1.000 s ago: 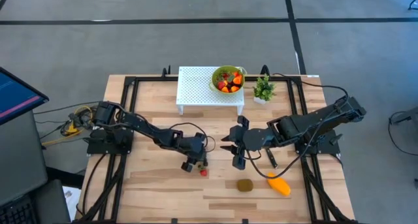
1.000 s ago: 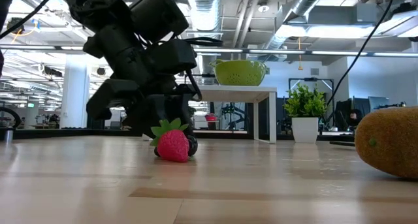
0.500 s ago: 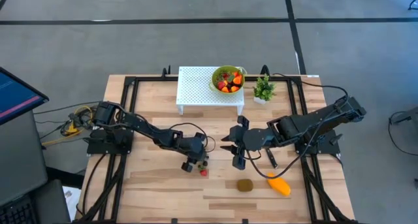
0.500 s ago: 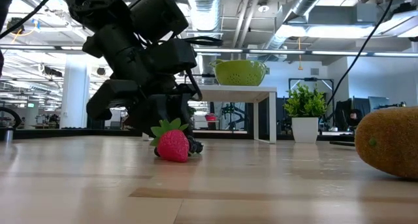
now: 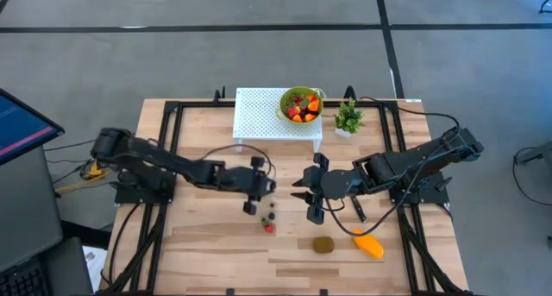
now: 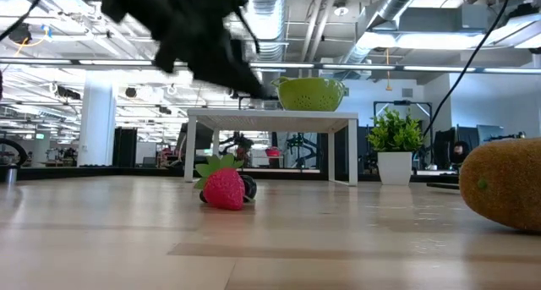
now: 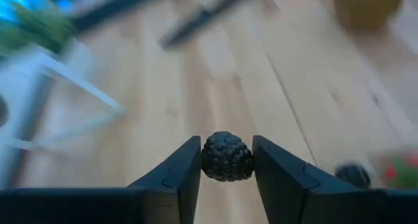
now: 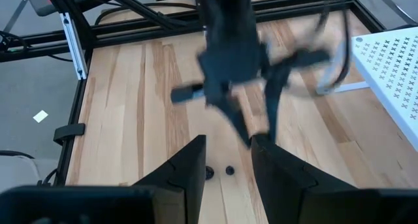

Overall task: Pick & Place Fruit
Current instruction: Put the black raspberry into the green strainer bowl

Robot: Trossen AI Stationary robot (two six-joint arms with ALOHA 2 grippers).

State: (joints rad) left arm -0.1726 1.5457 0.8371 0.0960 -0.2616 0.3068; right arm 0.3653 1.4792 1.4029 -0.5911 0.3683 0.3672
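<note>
Left gripper (image 7: 226, 160): fingers closed on a dark blackberry (image 7: 226, 157), lifted off the table.
Strawberry (image 5: 269, 228): on the wood just below this gripper, a small dark berry (image 5: 265, 217) beside it.
Kiwi (image 5: 323, 244): farther off on the table, mango (image 5: 368, 243) beyond it.
Green bowl (image 5: 300, 105): well away, on the white stand (image 5: 259, 115).
Right gripper (image 5: 312, 195): waiting mid-table, fingers slightly apart, holding nothing.

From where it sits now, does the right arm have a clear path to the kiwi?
Probably yes. The right gripper hangs just behind the kiwi, with bare tabletop between them and nothing between its fingers; the mango lies nearby, off to the side.
</note>
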